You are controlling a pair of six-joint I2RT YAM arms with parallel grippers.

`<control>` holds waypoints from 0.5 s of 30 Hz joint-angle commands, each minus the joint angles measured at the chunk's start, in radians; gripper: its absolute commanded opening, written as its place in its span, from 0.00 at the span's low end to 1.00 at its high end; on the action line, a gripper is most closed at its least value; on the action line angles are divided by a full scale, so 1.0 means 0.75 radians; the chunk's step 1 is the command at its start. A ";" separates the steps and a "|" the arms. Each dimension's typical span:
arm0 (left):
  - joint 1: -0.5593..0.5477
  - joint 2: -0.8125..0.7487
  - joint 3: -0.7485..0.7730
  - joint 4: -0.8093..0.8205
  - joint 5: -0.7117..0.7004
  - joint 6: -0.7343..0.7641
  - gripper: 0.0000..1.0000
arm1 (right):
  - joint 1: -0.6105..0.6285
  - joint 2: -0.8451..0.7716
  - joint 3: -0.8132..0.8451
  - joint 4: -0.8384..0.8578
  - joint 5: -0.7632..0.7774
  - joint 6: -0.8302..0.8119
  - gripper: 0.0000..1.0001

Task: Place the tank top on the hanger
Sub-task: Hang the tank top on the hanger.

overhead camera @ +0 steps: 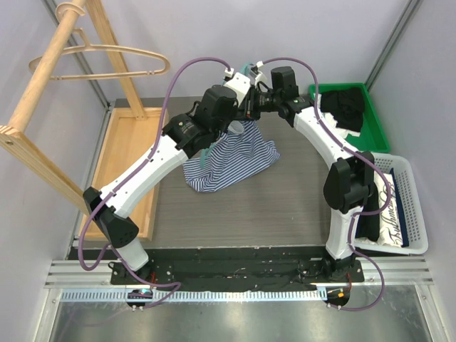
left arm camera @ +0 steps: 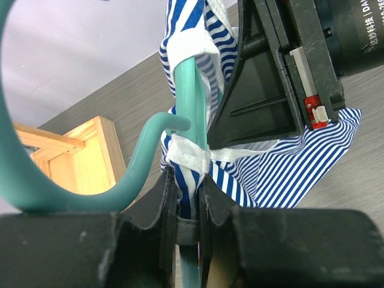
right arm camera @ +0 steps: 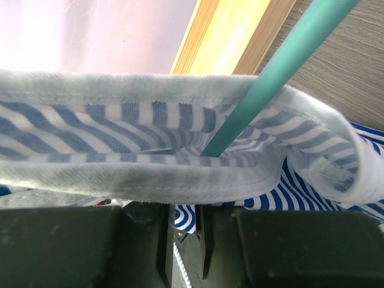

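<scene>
The striped tank top hangs bunched above the table's back centre, held up between both arms. In the left wrist view my left gripper is shut on the teal hanger, with striped fabric and white trim pinched beside the rod; the hook curls off to the left. A white-trimmed strap drapes across my right gripper, which is shut on its edge. The hanger's arm passes through that strap opening. From above, the left gripper and right gripper almost touch, and little of the hanger shows.
A wooden rack with a tan hanger stands at the back left over a wooden tray. A green bin holding a black garment is at the back right. A white basket with folded clothes sits on the right.
</scene>
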 commanded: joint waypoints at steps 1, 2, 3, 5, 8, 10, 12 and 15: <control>-0.009 -0.031 0.041 0.059 0.087 0.018 0.16 | 0.005 0.006 0.055 0.105 -0.053 -0.043 0.01; -0.009 -0.033 0.043 0.059 0.106 0.022 0.19 | 0.005 0.004 0.051 0.111 -0.071 -0.041 0.01; -0.009 -0.035 0.045 0.055 0.112 0.026 0.24 | 0.005 0.004 0.051 0.115 -0.078 -0.041 0.01; -0.009 -0.041 0.045 0.053 0.126 0.036 0.34 | 0.003 -0.010 0.028 0.154 -0.084 -0.033 0.01; -0.009 -0.047 0.045 0.047 0.143 0.053 0.46 | -0.024 -0.100 -0.181 0.576 -0.080 0.196 0.01; -0.009 -0.057 0.043 0.045 0.155 0.063 0.49 | -0.030 -0.086 -0.150 0.588 -0.104 0.231 0.01; -0.009 -0.070 0.043 0.043 0.165 0.073 0.55 | -0.028 -0.088 -0.121 0.539 -0.108 0.199 0.01; -0.004 -0.082 0.041 0.037 0.186 0.088 0.63 | -0.034 -0.102 -0.127 0.516 -0.106 0.174 0.01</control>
